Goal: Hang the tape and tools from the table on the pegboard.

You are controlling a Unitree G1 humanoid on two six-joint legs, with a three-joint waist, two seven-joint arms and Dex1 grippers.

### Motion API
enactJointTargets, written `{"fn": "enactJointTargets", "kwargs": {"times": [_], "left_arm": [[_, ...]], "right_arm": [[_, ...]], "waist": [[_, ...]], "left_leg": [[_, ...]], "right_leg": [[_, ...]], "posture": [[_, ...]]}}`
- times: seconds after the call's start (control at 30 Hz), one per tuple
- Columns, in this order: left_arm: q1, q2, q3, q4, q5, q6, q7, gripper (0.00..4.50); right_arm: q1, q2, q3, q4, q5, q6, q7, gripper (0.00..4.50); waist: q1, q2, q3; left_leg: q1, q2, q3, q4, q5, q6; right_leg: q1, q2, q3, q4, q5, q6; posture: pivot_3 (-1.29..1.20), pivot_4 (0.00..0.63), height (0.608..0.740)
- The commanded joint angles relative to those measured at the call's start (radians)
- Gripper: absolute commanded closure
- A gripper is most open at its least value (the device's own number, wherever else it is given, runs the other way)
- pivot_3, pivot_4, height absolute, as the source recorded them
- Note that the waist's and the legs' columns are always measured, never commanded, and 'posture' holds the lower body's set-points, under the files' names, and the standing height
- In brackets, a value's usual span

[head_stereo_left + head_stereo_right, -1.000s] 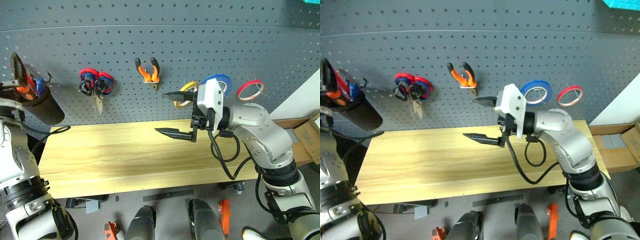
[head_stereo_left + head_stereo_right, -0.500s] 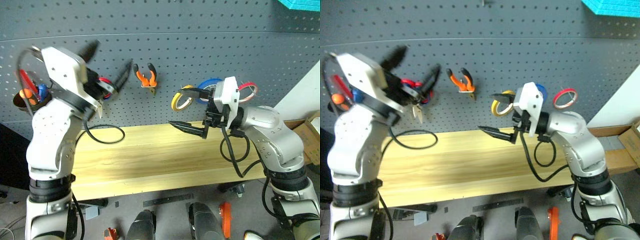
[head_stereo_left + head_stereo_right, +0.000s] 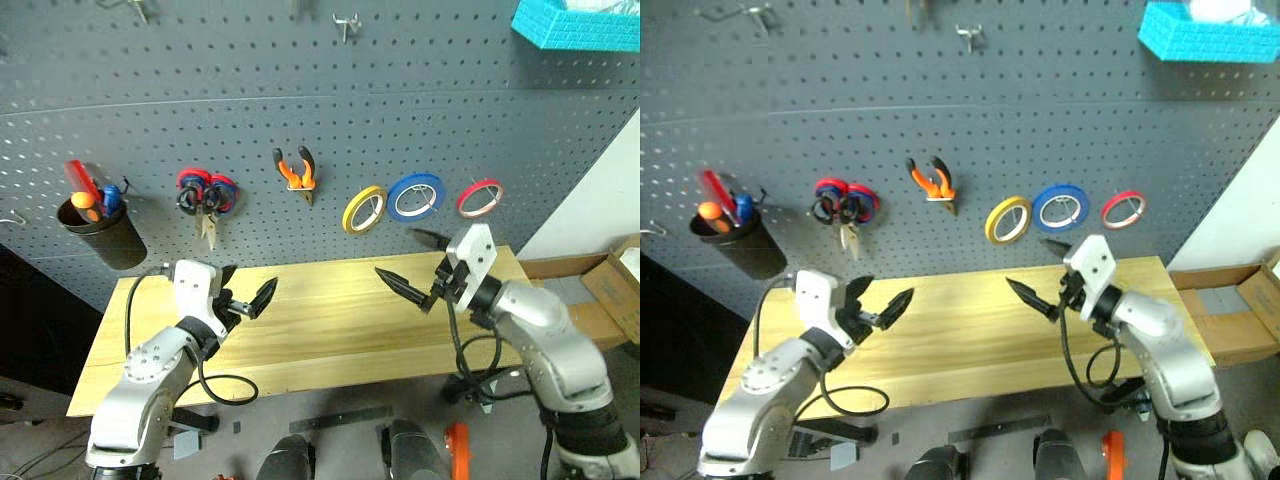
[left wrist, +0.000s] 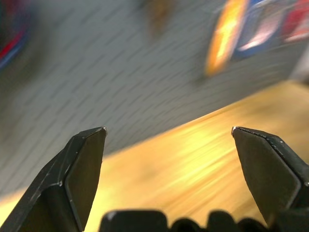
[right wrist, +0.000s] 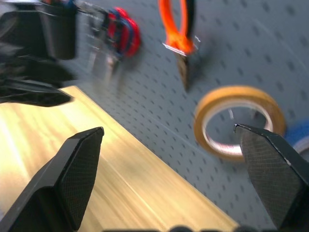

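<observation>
**A:** Both arms are down from the pegboard since a second ago. Left hand was up at the black cup, now it hangs low over the left part of the desk. Right hand has dropped lower and further right, over the desk's right part.

**B:** Hand states?

**A:** Both spread wide, nothing between the fingers. Neither touches the desk top as far as I can see.

**B:** Where's the red tape?

**A:** Red tape hangs on the pegboard, far right of the row, just beside the blue roll; yellow roll is left of that.

**B:** Tools?

**A:** Orange pliers hang on a hook, jaws down, left of the yellow roll. Black scissors hang overlapping the red-and-blue scissors, blades down. Screwdriver with the orange handle stands in the black cup at far left, next to a red item and a blue one I can't identify.

**B:** Desk surface?

**A:** Bare wood under both hands.
</observation>
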Motion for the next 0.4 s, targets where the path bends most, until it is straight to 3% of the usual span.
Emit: {"fn": "enactJointTargets", "kwargs": {"times": [0.03,0.23,0.4], "left_arm": [[-0.013,-0.045,0.067,0.101,0.056,-0.117,0.053,0.03],[-0.040,-0.098,0.118,0.299,0.127,-0.223,0.122,0.03],[-0.042,-0.111,0.108,0.372,0.191,-0.309,0.133,0.03]], "right_arm": [[0.082,0.010,0.019,0.123,-0.142,-0.178,-0.076,0.00],[0.164,0.093,-0.040,0.385,-0.220,-0.370,-0.220,0.00],[0.156,0.132,-0.084,0.550,-0.215,-0.445,-0.271,0.00]], "waist": [[0.005,0.000,-0.015],[0.020,0.005,-0.049],[0.019,0.008,-0.062]], "left_leg": [[0.002,0.000,0.000,0.000,0.000,0.000],[0.010,0.001,0.001,0.000,0.000,0.000],[0.024,0.004,0.001,-0.002,0.000,0.000]], "right_leg": [[0.002,0.001,0.000,-0.002,0.000,0.000],[0.009,0.003,0.002,-0.002,0.000,0.000],[0.026,0.005,0.002,-0.010,0.001,0.002]], "posture": [[-0.07,0.056,0.740],[-0.08,0.023,0.740],[-0.08,0.010,0.740]]}}
